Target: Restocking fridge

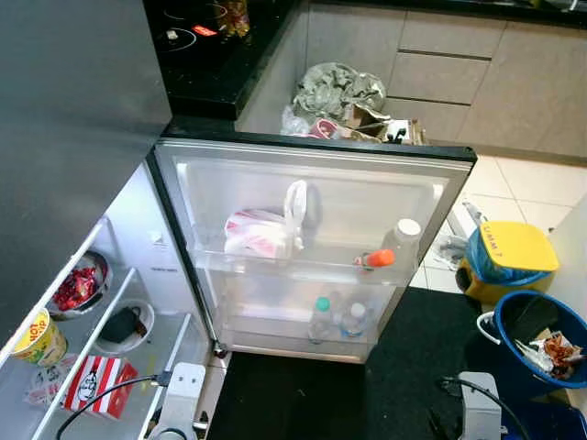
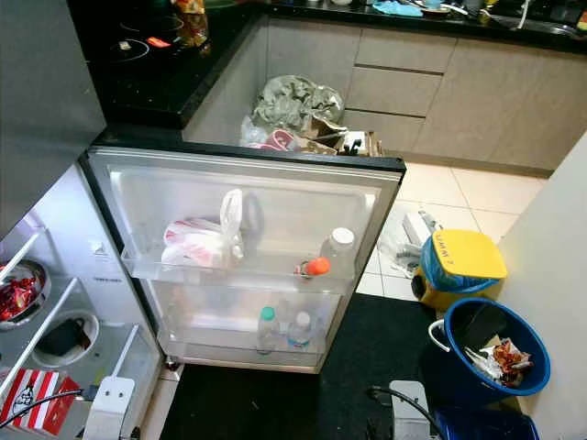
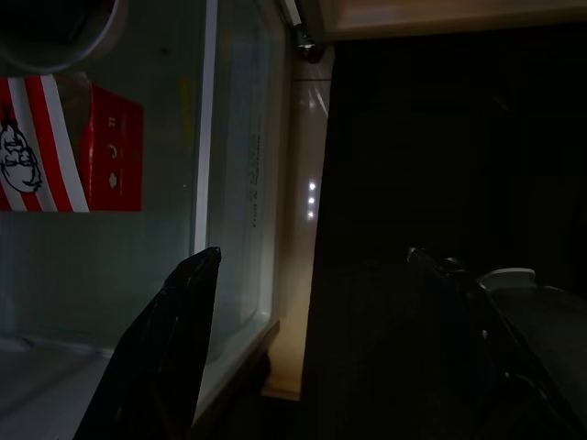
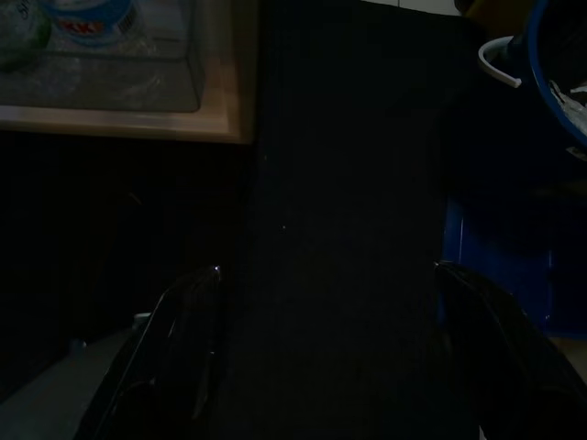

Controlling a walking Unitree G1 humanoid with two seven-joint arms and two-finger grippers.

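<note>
Right wrist view dim: right tool (image 4: pixel 326 357) and left tool (image 3: pixel 330 357) agape, empty, bottles (image 4: pixel 87 18) cropped.

A kitchen seen from above. Pale square floor tiles (image 1: pixel 537 183) run along the far right, and a black mat (image 2: pixel 367 367) covers the near floor. Grey-beige cabinet drawers (image 2: pixel 408 78) line the far wall under a dark desk (image 2: pixel 404 16). At far left a black glossy desk (image 1: pixel 215 64) carries a hob. A white wall (image 2: pixel 555 275) rises at the right. The light is soft and even.
</note>
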